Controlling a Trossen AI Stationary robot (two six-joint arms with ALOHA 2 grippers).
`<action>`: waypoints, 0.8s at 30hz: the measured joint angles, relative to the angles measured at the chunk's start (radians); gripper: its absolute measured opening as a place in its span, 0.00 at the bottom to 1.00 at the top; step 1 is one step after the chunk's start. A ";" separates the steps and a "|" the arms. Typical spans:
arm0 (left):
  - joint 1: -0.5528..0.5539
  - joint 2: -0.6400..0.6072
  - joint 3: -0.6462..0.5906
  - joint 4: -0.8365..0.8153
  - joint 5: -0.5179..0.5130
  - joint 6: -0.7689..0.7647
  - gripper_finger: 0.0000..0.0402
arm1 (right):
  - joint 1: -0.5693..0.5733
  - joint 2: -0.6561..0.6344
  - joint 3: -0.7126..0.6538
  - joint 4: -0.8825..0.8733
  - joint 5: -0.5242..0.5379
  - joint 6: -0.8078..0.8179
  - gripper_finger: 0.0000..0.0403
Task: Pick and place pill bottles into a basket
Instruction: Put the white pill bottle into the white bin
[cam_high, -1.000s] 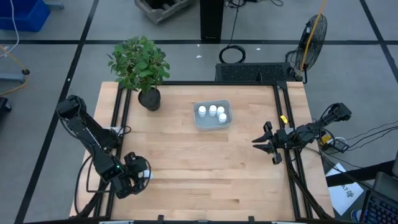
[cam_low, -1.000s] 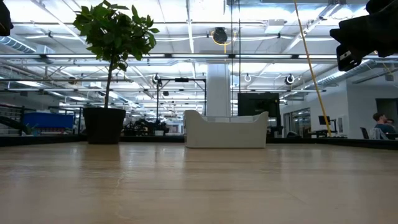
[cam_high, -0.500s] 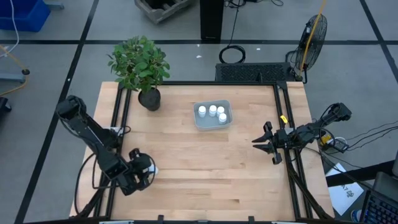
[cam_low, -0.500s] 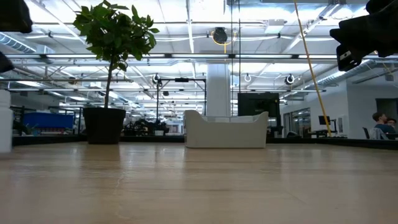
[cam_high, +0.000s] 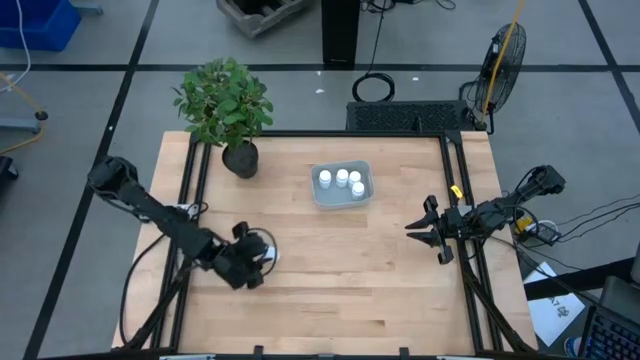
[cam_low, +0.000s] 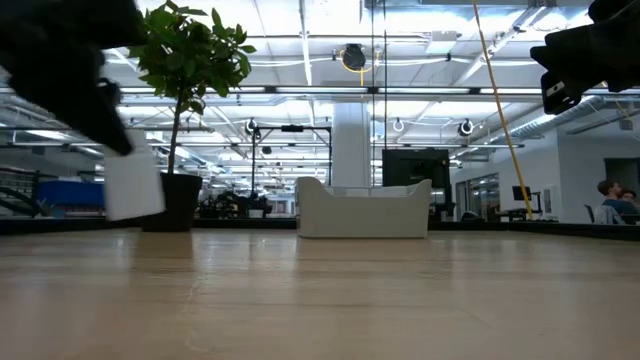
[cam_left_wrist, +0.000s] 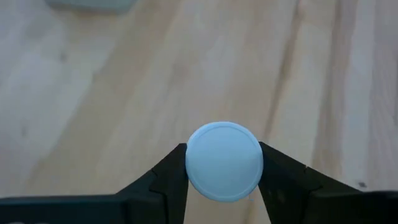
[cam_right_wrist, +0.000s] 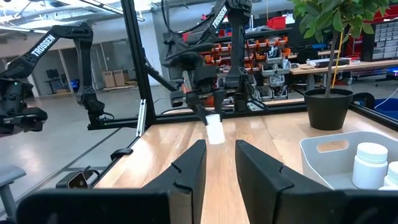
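In the low view we can't see the bottles inside the basket (cam_low: 364, 209), whose near wall hides them, and the left arm is only a dark blur cut off at the edge. From above we count 4 bottles (cam_high: 341, 180) in the basket (cam_high: 322, 198). The left gripper (cam_high: 259, 256) is clamped on the 5th bottle (cam_left_wrist: 224, 161), lifted clear of the table (cam_high: 350, 270) toward its left front. The right gripper (cam_high: 424, 231) waits near the right rail, fingers parted with nothing between them
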 joint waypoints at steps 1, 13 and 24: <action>0.023 0.000 0.000 0.022 -0.004 0.030 0.41 | 0.000 0.000 0.000 0.000 0.000 0.000 0.19; 0.318 0.000 0.000 0.370 0.046 0.375 0.41 | 0.000 0.000 0.000 0.000 0.000 0.000 0.20; 0.619 -0.001 0.000 0.602 0.302 0.510 0.49 | 0.000 0.000 0.000 0.000 0.000 0.000 0.20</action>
